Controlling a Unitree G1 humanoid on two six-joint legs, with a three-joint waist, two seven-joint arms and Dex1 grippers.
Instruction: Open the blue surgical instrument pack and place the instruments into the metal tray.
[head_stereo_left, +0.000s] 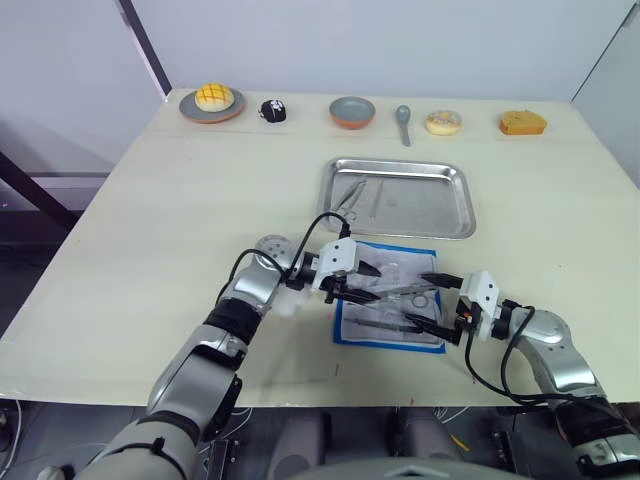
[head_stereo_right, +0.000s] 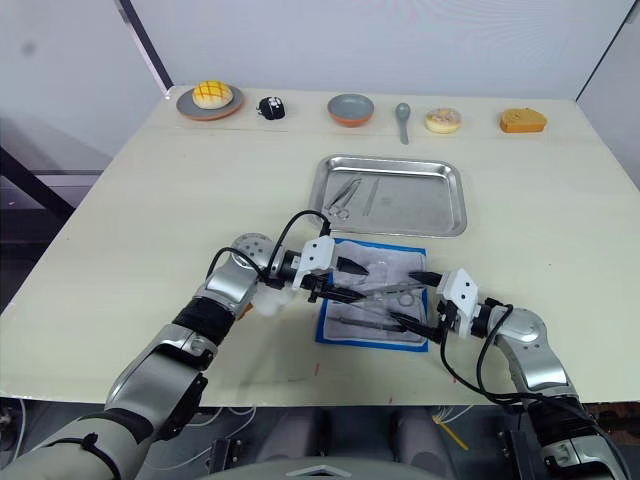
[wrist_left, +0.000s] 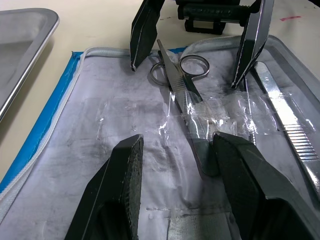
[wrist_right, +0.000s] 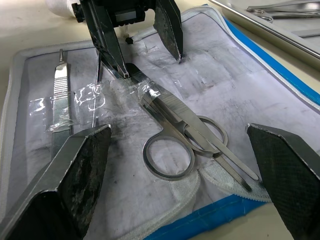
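Presently, both grippers hover open over the opened blue surgical instrument pack (head_stereo_left: 390, 296), facing each other across it.

The pack lies flat on the table (head_stereo_left: 150, 220), white inner side up with a blue border, just in front of the metal tray (head_stereo_left: 400, 197). Ring-handled scissors (wrist_right: 172, 132) and a slim ridged-handle tool (wrist_right: 59, 100) remain on the pack, held under clear tape. The left gripper (head_stereo_left: 365, 283) has its fingers spread to either side of the scissors' blade end; the right gripper (head_stereo_left: 432, 298) is spread wide at the ring-handle end. Neither holds anything. Two instruments (head_stereo_left: 358, 197) already lie in the tray's left part.
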